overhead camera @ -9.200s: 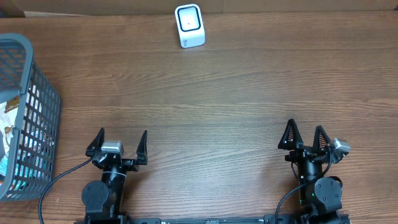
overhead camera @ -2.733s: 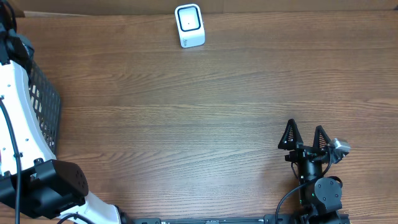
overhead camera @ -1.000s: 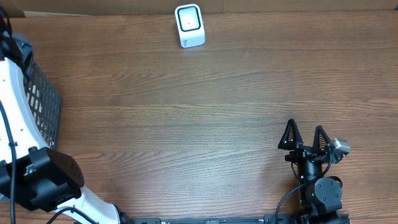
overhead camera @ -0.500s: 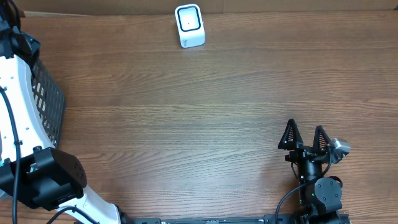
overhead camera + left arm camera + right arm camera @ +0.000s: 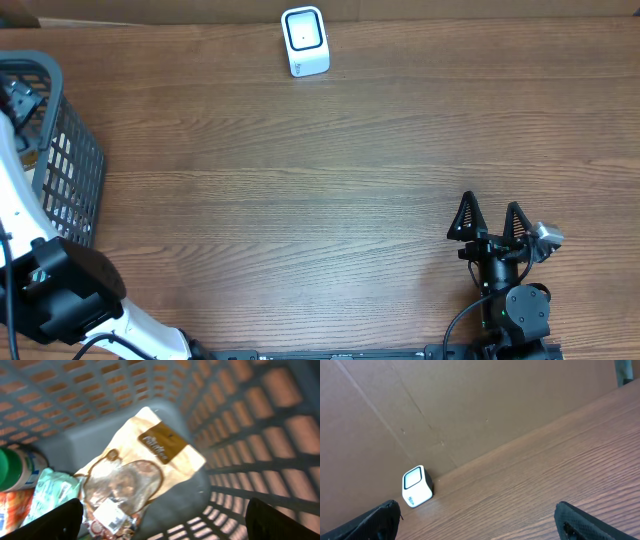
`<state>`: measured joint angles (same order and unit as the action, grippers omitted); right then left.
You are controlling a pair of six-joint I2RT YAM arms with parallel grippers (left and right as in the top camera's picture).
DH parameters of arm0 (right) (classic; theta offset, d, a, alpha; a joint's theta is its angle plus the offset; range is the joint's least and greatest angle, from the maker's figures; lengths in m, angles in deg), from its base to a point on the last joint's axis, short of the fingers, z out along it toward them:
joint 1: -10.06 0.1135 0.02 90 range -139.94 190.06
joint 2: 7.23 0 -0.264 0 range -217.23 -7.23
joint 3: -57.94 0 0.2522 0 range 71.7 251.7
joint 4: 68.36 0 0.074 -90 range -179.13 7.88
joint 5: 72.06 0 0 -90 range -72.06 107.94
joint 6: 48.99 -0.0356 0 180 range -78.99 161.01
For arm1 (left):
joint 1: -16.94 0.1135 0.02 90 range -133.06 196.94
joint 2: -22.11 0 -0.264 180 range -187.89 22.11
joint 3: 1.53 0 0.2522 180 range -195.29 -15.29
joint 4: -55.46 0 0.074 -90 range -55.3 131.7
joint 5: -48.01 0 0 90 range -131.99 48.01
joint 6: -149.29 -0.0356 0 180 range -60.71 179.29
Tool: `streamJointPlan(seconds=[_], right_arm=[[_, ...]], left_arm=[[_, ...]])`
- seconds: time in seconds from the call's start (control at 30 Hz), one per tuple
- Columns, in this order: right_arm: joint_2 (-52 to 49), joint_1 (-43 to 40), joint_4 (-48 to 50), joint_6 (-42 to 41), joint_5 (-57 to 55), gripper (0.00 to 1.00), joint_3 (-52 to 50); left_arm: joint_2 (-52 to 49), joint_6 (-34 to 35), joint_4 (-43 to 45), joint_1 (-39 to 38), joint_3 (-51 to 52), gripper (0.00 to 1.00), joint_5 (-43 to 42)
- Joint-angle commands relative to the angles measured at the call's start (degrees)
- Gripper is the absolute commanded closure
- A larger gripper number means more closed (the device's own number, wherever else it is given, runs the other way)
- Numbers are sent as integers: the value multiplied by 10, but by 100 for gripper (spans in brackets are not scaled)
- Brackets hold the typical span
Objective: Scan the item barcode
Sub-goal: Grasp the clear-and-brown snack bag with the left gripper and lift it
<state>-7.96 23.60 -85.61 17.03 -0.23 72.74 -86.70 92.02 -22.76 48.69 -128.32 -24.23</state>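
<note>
Wide open and empty, the left gripper (image 5: 162, 512) hangs over the tan snack pouch (image 5: 150, 457) mid-frame in the basket (image 5: 250, 425); still reaching, grasping looks next.

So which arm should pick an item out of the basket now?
Left. The left gripper hangs inside the basket, jaws open, right above the tan pouch. The right gripper sits open at the near right of the table, far from the basket.
</note>
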Motion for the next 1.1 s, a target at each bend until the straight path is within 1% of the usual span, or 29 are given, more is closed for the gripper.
streamJointPlan(seconds=[0.0,0.23,0.27,0.3,0.47,0.63,0.77,1.07], right_arm=[[6,-1,3,3,2,0,-6],[6,-1,3,3,2,0,-6],[6,-1,3,3,2,0,-6],[6,-1,3,3,2,0,-6],[6,-1,3,3,2,0,-6],[6,-1,3,3,2,0,-6],[6,-1,3,3,2,0,-6],[6,-1,3,3,2,0,-6]], left_arm=[[-7,-24,-3,25,16,12,-29],[-7,-61,31,61,97,10,-33],[-7,-72,40,65,108,10,-38],[-7,-101,65,71,133,10,-56],[-7,-177,117,76,176,11,-107],[-7,-219,153,76,215,11,-119],[-7,-236,179,77,255,11,-119],[-7,-247,240,77,317,10,-141]])
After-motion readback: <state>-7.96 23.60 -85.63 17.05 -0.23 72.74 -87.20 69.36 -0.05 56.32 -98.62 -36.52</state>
